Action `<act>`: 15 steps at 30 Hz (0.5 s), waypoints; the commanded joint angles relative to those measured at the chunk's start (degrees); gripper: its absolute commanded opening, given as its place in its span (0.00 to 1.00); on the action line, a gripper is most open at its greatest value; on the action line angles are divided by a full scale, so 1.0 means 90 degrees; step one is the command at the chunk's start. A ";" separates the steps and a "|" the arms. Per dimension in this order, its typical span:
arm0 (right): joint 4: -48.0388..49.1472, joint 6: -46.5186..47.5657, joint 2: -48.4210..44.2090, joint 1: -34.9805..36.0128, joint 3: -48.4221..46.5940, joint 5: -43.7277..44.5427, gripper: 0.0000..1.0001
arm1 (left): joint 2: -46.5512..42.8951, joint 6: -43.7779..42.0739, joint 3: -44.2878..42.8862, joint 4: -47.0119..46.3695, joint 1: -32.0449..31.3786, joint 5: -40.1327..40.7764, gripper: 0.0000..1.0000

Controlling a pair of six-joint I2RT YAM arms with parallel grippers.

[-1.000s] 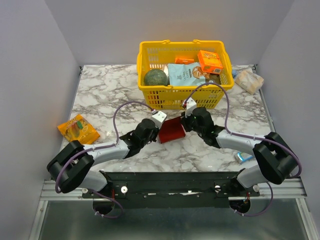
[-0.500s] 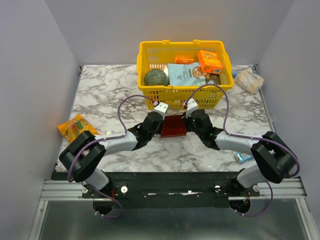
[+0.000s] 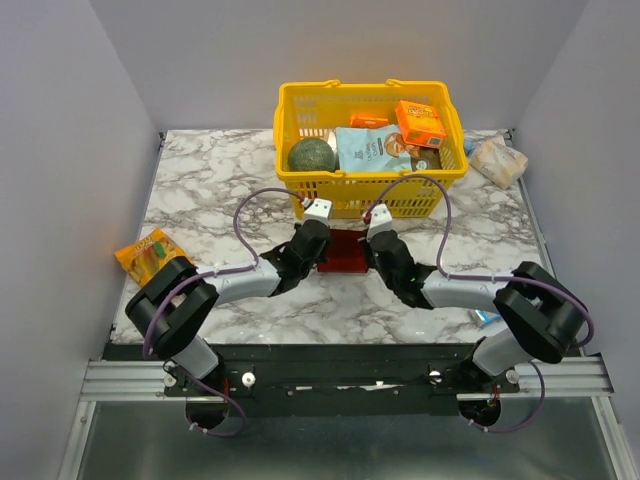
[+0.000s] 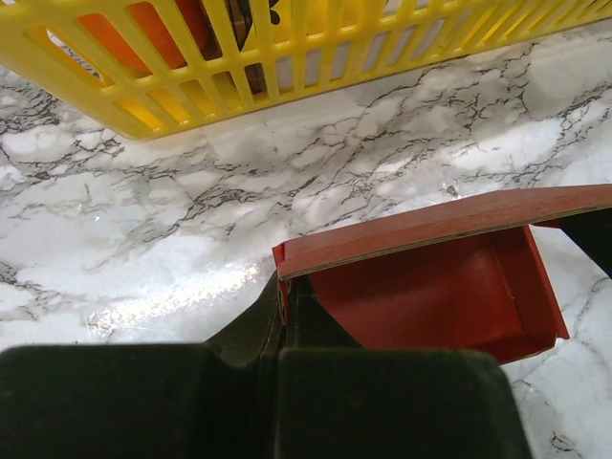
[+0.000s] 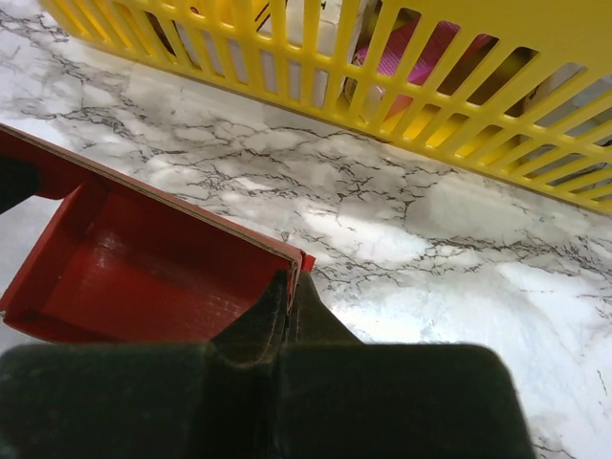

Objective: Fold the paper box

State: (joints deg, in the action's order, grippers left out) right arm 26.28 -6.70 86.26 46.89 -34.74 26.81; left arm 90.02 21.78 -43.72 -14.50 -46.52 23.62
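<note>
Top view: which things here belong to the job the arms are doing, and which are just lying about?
In the job: red paper box, pinched at either end by the left gripper and right gripper.
Lying about: yellow basket, orange snack packet, pale bag at the far right corner.

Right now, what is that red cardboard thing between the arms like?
The paper box is plain red thin cardboard, partly folded into a shallow open tray with raised side walls. It lies just before the yellow basket, over the marble table. The left gripper and right gripper each pinch one end of its long far wall.
</note>
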 commanded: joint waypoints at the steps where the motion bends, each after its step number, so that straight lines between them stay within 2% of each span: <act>1: 0.0459 -0.0455 0.0132 0.0180 -0.0017 0.0127 0.01 | 0.0164 0.0363 -0.0132 -0.0458 -0.0172 -0.0251 0.00; 8: 0.0390 -0.0925 0.0279 0.0229 0.0052 0.0283 0.01 | 0.0291 0.0666 0.0561 -0.1308 -0.0319 -0.0202 0.00; 15: 0.0108 -0.1150 0.0269 0.0405 0.0130 0.0585 0.01 | 0.0349 0.0685 0.0873 -0.1465 -0.0553 0.0051 0.00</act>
State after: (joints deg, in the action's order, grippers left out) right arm 27.42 -13.45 87.66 48.45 -34.57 32.29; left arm 91.09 24.73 -38.26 -26.06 -48.36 26.92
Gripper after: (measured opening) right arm 0.016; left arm 0.012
